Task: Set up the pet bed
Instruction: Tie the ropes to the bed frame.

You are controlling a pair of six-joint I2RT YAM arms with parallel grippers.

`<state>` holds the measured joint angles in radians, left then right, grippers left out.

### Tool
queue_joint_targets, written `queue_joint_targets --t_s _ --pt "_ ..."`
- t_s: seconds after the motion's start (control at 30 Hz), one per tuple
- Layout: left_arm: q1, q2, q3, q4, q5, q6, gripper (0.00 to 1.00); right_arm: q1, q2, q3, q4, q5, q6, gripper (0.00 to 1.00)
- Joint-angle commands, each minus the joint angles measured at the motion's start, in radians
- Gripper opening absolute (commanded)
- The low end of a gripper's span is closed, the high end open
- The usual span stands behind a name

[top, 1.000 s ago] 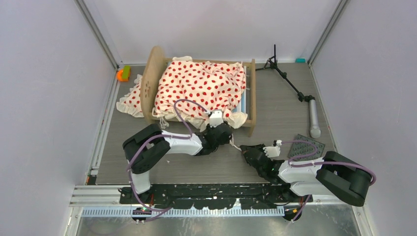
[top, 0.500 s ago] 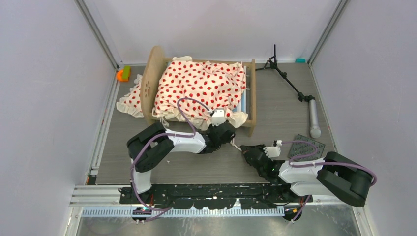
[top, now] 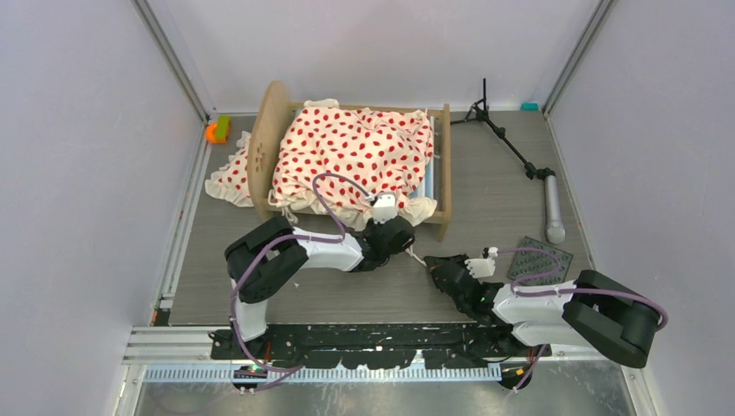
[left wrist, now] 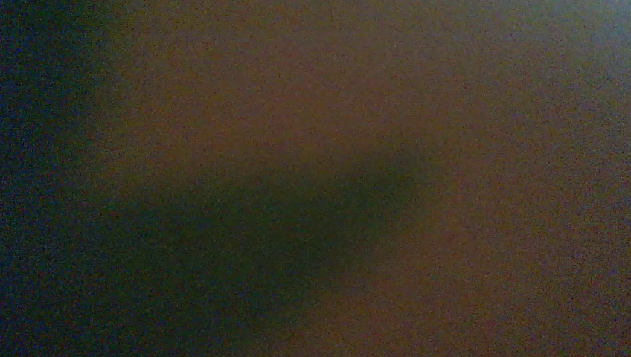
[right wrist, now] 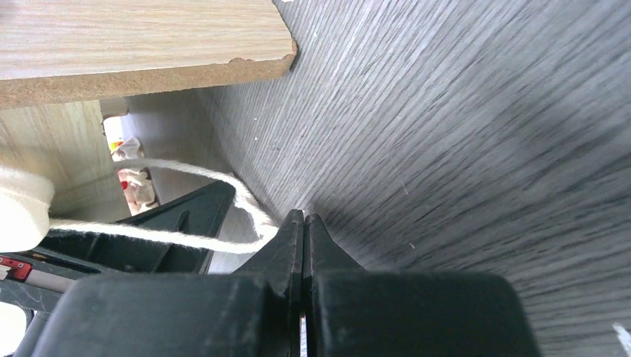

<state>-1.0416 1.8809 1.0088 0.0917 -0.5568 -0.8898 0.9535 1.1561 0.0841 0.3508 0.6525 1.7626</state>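
I counted one pet bed, one spotted cover and one smaller spotted piece. Around them there were one black tripod stand, one dark studded mat, one orange block, one small teal thing and one white cord. Two robot arms completed it: one left arm and one right arm.

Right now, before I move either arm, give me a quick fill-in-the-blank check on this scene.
1. The bedding heaped on the pet bed is cream with ___ polka dots.
2. The right gripper has its jaws ___.
3. In the top view, the black tripod stand lies to the ___ of the bed.
Missing words: red; shut; right.
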Motion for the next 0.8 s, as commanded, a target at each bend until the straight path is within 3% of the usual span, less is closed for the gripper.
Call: queue_joint_targets --t_s 0.0,0.1,0.47,0.6,0.77 --pt "-0.004 -0.010 -0.020 0.000 -0.025 -0.018 0.07 -0.006 -0.010 -0.004 -0.010 0.039 -0.009 0.00" --pt "-0.005 -0.030 -0.033 -0.001 -0.024 -0.021 0.00 -0.005 -0.012 -0.003 -0.011 0.039 -0.011 0.00" --pt "-0.006 -0.193 -0.142 -0.085 -0.113 0.010 0.00 -0.005 -0.035 0.006 -0.047 0.052 -0.019 0.00" --pt "-0.006 -0.290 -0.190 -0.161 -0.186 0.018 0.00 -0.007 -0.076 0.033 -0.105 0.075 -0.051 0.00" --pt "-0.005 -0.393 -0.237 -0.143 -0.253 0.072 0.00 -0.011 -0.162 0.093 -0.213 0.107 -0.130 0.00"
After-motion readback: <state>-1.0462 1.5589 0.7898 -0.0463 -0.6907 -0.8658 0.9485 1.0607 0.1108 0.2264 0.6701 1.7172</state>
